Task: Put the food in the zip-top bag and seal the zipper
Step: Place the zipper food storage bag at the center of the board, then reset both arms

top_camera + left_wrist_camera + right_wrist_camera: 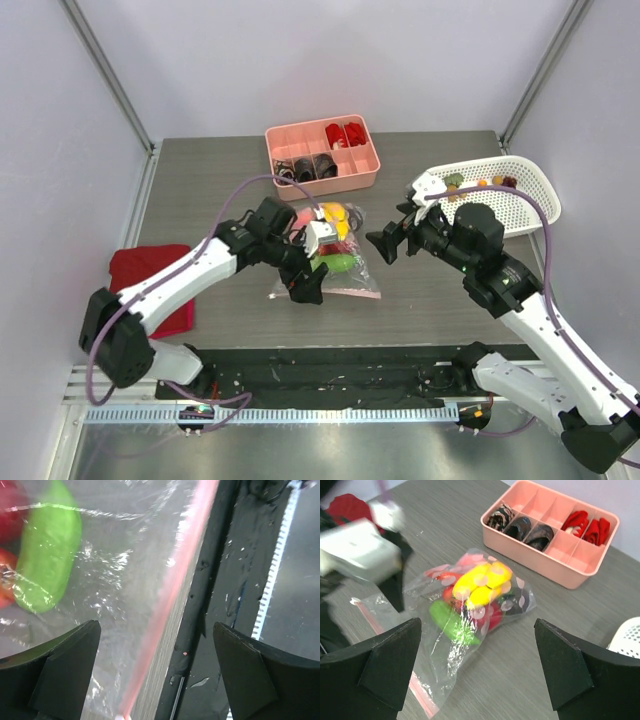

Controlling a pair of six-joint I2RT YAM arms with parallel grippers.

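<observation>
The clear zip-top bag (335,265) lies flat on the table centre with toy food inside: a green piece (452,622), yellow pieces (480,582) and red ones. Its pink zipper strip (167,600) runs along the near mouth edge; it also shows in the right wrist view (422,697). My left gripper (305,285) is open just over the bag's near left part, jaws straddling the zipper strip (325,294). My right gripper (392,240) is open and empty, hovering to the right of the bag. More toy food (480,183) lies in the white basket.
A pink compartment tray (355,180) with red and dark items stands at the back. A white mesh basket (525,195) sits at the back right. A red cloth (150,270) lies at the left. A black mat (330,365) lines the near table edge.
</observation>
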